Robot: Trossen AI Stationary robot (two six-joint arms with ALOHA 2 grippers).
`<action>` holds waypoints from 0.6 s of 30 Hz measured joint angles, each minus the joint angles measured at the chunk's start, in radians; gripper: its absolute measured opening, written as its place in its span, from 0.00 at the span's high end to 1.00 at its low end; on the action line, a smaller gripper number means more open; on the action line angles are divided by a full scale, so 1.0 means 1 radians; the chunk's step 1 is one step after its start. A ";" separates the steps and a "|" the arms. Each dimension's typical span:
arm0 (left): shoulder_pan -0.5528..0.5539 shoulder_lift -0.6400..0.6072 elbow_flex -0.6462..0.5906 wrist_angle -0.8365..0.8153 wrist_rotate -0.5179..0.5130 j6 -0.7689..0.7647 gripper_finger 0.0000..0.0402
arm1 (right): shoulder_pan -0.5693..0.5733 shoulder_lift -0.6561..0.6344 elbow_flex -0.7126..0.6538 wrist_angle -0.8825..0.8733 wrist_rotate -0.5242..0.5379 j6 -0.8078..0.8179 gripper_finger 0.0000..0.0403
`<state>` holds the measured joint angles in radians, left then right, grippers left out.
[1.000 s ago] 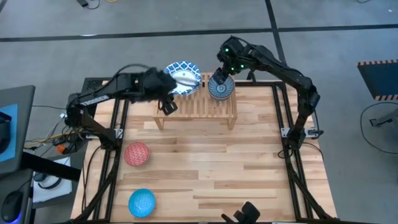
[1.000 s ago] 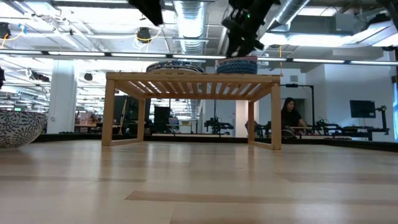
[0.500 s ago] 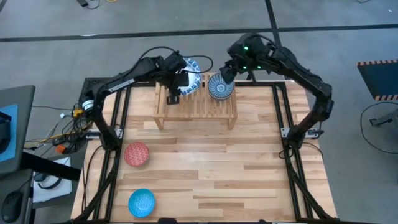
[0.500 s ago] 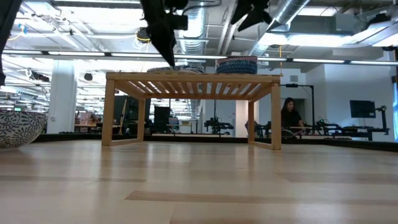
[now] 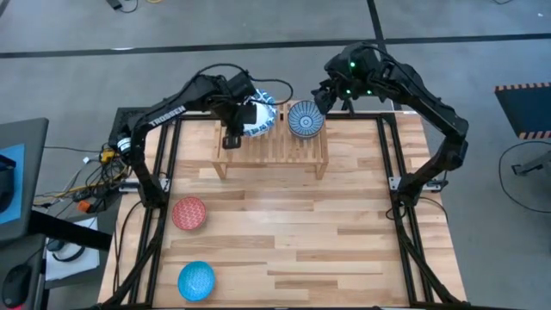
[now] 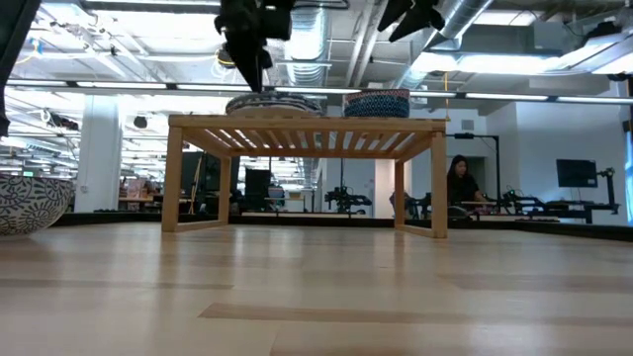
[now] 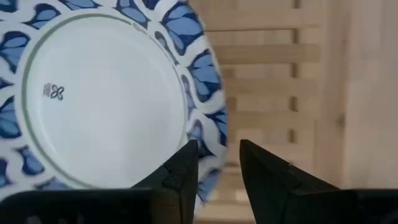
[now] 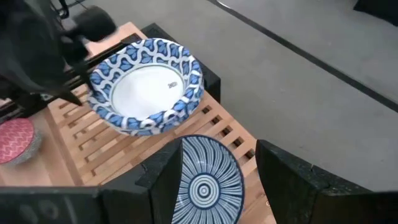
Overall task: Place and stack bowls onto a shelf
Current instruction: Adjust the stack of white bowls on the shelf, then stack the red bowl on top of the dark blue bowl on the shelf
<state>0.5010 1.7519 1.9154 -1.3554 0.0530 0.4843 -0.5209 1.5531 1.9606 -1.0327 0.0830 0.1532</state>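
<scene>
A white bowl with a blue-patterned rim [image 5: 263,116] sits on the far left of the light-wood shelf [image 5: 274,148]. Beside it on the slats stands a blue-striped bowl [image 5: 305,120]. My left gripper [image 5: 243,127] points down at the white bowl. In the left wrist view one finger [image 7: 185,163] stands over the bowl's inside and the other [image 7: 258,163] outside its rim [image 7: 211,134]. I cannot tell whether they touch it. My right gripper [image 5: 324,96] hangs open above and behind the striped bowl [image 8: 202,177], with nothing between its fingers.
A red bowl [image 5: 188,213] lies on the plank table at the left. A bright blue bowl [image 5: 196,280] lies near the front left corner. The low view shows a patterned bowl's side [image 6: 30,203] at its left edge.
My left gripper has come down over the white bowl and rolled about its own line. My right gripper has risen and drawn back toward the table's far right, away from the striped bowl.
</scene>
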 joint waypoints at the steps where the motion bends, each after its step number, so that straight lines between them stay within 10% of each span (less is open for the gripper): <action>1: -0.002 0.000 0.023 -0.020 0.002 -0.006 0.75 | 0.000 0.003 0.000 0.001 0.000 0.000 0.44; 11: -0.002 -0.009 0.218 -0.172 0.025 -0.213 0.76 | 0.007 0.018 0.000 -0.033 -0.001 -0.002 0.44; 18: -0.094 -0.291 -0.031 -0.156 -0.001 -0.526 0.76 | 0.054 0.001 -0.001 -0.125 0.046 0.011 0.46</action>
<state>0.4069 1.4613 1.8846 -1.5114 0.0516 -0.0418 -0.4672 1.5545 1.9597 -1.1572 0.1285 0.1645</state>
